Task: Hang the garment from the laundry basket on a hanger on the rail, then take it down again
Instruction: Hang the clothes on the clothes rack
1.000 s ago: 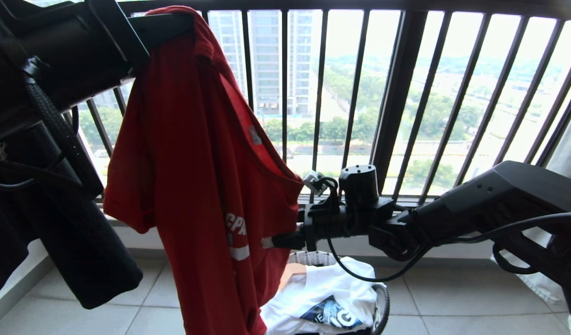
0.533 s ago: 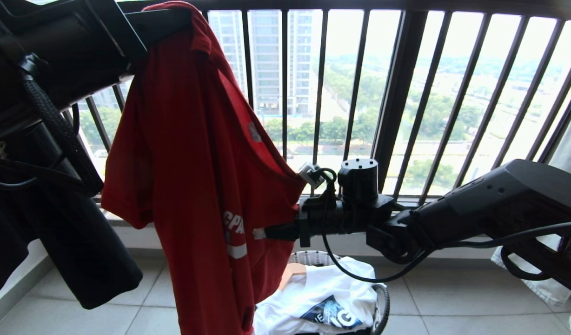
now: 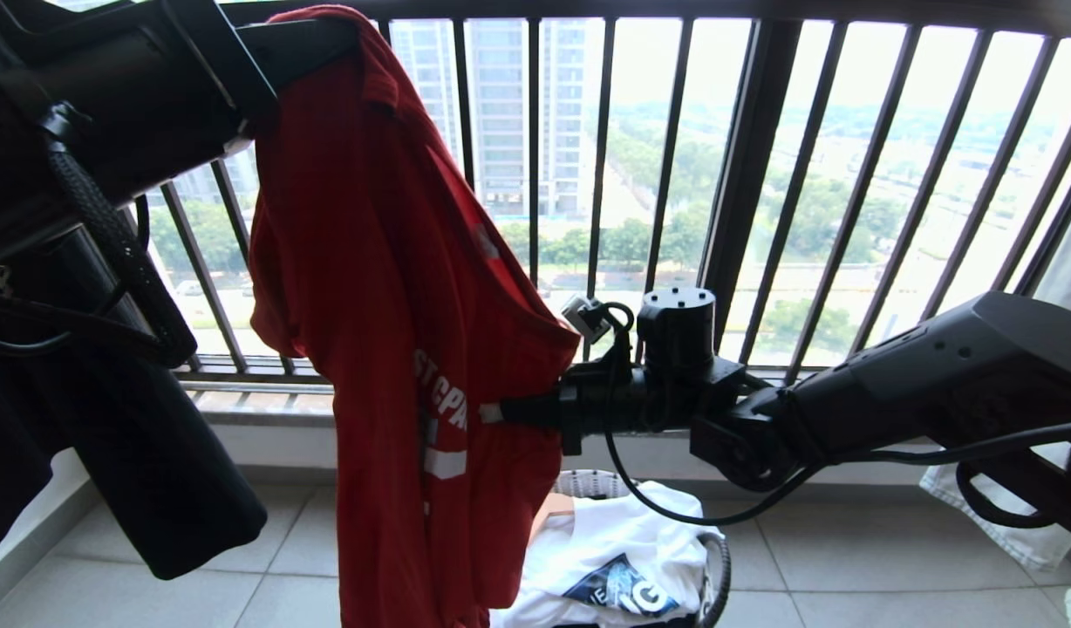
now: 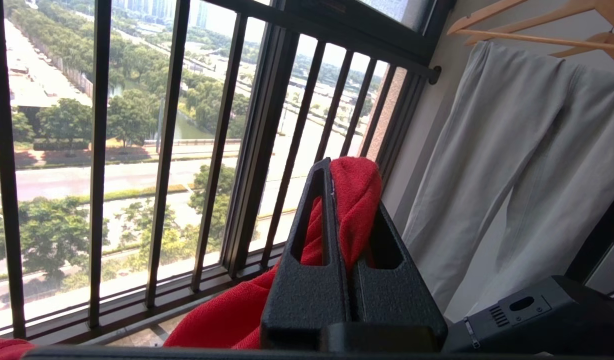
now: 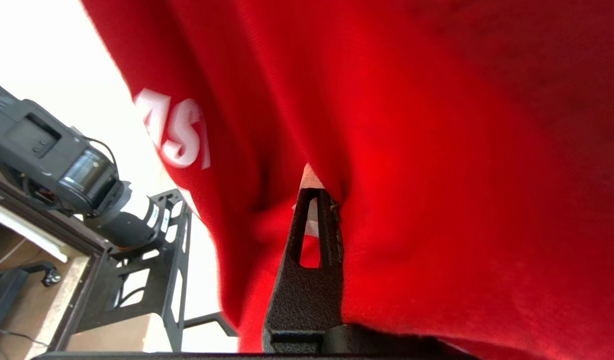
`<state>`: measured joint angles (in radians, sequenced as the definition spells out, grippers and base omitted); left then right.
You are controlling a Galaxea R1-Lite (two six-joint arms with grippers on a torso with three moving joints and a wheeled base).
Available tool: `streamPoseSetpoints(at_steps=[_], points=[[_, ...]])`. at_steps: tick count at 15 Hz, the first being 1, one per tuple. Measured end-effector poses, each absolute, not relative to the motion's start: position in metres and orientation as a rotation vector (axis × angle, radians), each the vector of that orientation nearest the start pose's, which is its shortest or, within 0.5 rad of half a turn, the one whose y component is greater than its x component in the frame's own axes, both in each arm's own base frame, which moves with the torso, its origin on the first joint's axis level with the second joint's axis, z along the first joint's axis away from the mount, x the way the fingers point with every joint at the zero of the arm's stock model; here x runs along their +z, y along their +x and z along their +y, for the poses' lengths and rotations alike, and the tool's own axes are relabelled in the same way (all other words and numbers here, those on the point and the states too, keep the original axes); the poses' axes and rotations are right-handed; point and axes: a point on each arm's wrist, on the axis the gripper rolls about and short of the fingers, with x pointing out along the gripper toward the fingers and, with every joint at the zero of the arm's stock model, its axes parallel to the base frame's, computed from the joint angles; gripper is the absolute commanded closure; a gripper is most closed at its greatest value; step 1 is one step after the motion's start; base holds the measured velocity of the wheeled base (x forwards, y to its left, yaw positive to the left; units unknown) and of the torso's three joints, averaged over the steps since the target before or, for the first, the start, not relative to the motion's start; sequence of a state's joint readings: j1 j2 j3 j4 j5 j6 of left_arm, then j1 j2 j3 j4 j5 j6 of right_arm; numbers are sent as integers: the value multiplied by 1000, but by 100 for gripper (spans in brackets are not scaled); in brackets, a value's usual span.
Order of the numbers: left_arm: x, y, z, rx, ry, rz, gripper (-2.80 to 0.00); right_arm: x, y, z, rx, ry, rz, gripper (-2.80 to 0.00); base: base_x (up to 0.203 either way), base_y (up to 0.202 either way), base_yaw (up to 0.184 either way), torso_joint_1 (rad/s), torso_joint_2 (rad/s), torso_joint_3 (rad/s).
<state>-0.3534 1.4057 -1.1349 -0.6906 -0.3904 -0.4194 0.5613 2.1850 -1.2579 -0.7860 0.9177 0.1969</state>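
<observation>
head view: garment [image 3: 387, 288] hangs off the floor from the left gripper [image 3: 326, 39], clamped on its top edge; the right gripper [image 3: 492, 410] pinches cloth beside the lettering, above the laundry basket [image 3: 719, 567].
wrist views: both fingers [image 4: 332, 220] [image 5: 312, 235] closed on red fabric.
judgement: spreading step; next needs the hanger, seen at the left wrist view's top right.

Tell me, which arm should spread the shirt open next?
Probably the right. The right gripper pinches the shirt at mid-height and could pull sideways; the left gripper must hold its top up.
</observation>
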Motion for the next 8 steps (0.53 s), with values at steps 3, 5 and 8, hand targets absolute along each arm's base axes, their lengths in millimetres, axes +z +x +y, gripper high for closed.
streamPoseSetpoints(at_steps=[3,5,8], points=[[363,215,-88,-811,-386,-268,0,143,355,243,1422,200,295,0,0,0,0,0,0,0],[363,215,-88,-811,-386,-267,0,145,356,241,1400,198,285,0,0,0,0,0,0,0],[361,216,-89,-815,-386,-256,0,151,359,229,1343,189,260,0,0,0,0,0,0,0]])
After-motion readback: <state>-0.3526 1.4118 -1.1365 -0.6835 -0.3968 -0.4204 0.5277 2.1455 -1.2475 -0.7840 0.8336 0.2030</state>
